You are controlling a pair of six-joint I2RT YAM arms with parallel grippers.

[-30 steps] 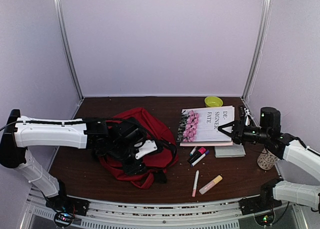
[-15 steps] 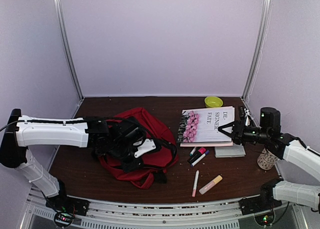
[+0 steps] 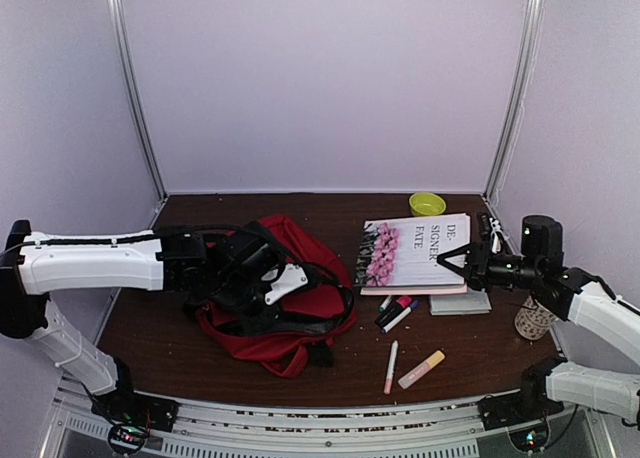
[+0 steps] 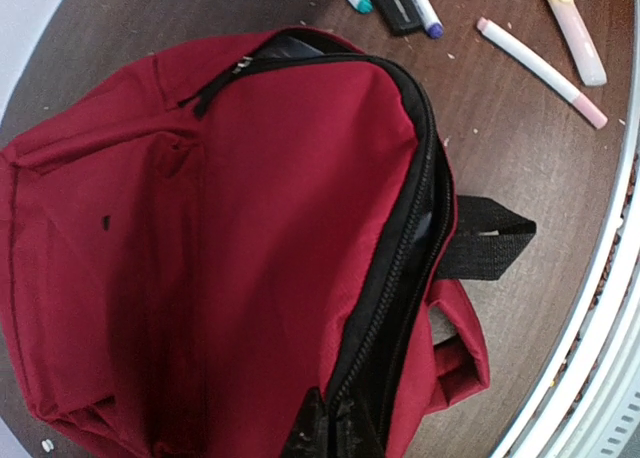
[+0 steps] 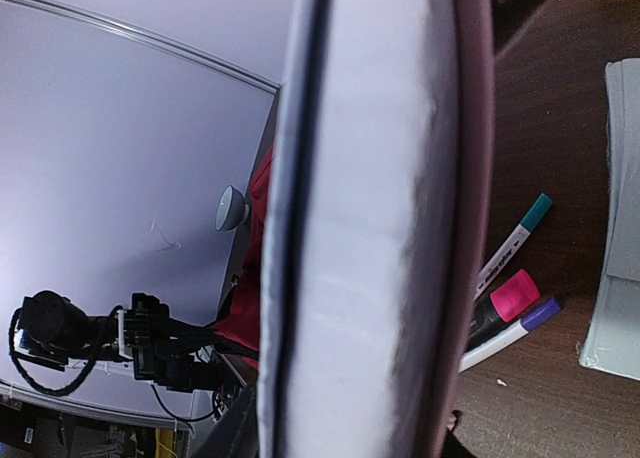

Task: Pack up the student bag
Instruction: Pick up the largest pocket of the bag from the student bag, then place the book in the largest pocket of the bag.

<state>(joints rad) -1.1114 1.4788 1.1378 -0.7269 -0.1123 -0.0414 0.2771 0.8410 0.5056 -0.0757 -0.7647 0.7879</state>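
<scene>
1. Top view: over the last second the left claw has gone from half open to fully clenched, and it has drawn slightly back and up over the bag. The bag lies on the left half of the table, with its red cloth bunched beneath the arm. The right claw has not changed. It grasps the right edge of the book, which sits to the right of the bag. A loose cluster of markers lies just in front of the book.

2. Left wrist view: the bag fills the frame. Its zipper is undone and the mouth shows as a narrow dark slit. The claw's tips sit closed on the zipper rim at the bottom edge and seem to pinch the cloth there. The contact lies at the very border of the picture, so the grip is a judgement. If it holds, the left arm now has a handle for pulling the mouth wider.

3. Right wrist view: the book's page edge fills the middle of the frame between the fingers, so the hold on it looks firm. The bag shows as a red sliver behind the book, and the markers lie on the table to the right. The bag's inside is too dark to see, and the book and markers are all outside it. Packing therefore appears to be at its start, and the slit looks too narrow for the book until it is spread.
</scene>
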